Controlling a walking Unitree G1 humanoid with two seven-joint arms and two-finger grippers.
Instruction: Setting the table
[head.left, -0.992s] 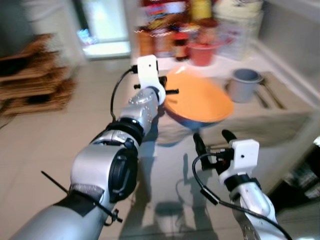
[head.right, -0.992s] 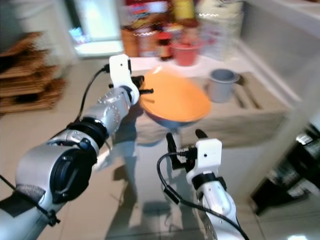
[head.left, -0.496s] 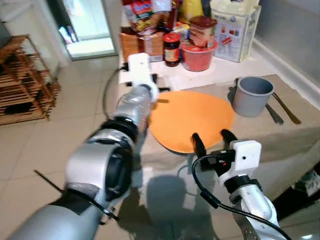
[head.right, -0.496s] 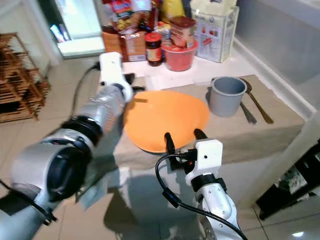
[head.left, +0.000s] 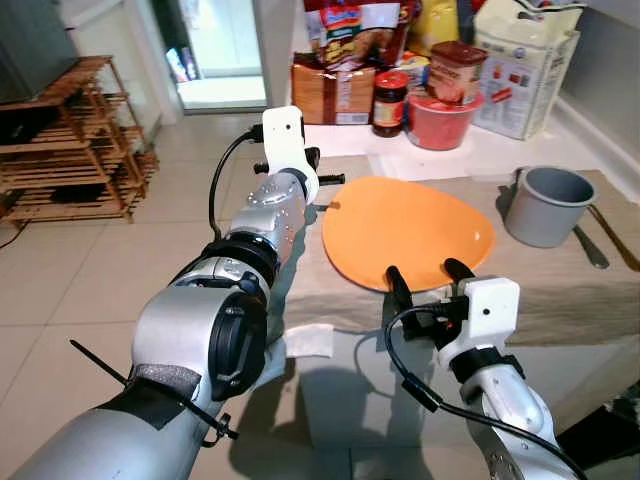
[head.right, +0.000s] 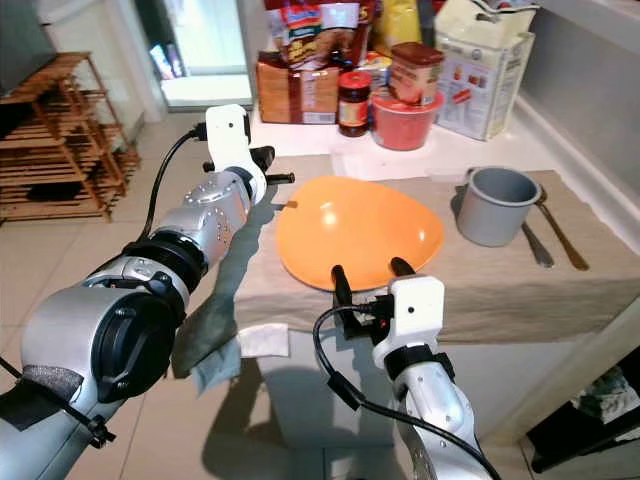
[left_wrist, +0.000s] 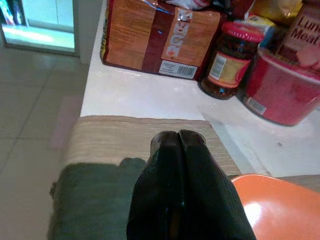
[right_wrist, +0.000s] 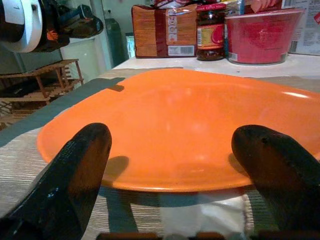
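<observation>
An orange plate (head.left: 410, 230) lies flat on the beige table runner (head.left: 560, 290), also seen as the plate (right_wrist: 185, 120). My left gripper (head.left: 328, 182) hovers at the plate's far left rim, fingers (left_wrist: 177, 145) shut together with nothing between them; the plate's edge (left_wrist: 280, 205) is beside them. My right gripper (head.left: 430, 280) is open at the plate's near rim, one finger to each side (right_wrist: 80, 165). A grey cup (head.left: 545, 205) stands to the plate's right, with cutlery (head.right: 560, 235) beyond it.
Groceries crowd the table's back: a brown package (head.left: 335, 90), a jar (head.left: 388, 100), a red bowl (head.left: 440, 115) and a white box (head.left: 525, 60). My left arm's dark green shadow falls on the table's left end. A wooden rack (head.left: 70, 140) stands at the left.
One second ago the plate was tilted up in the air by my left gripper; now it lies flat on the runner. The camera has also shifted. My right gripper stays open.
</observation>
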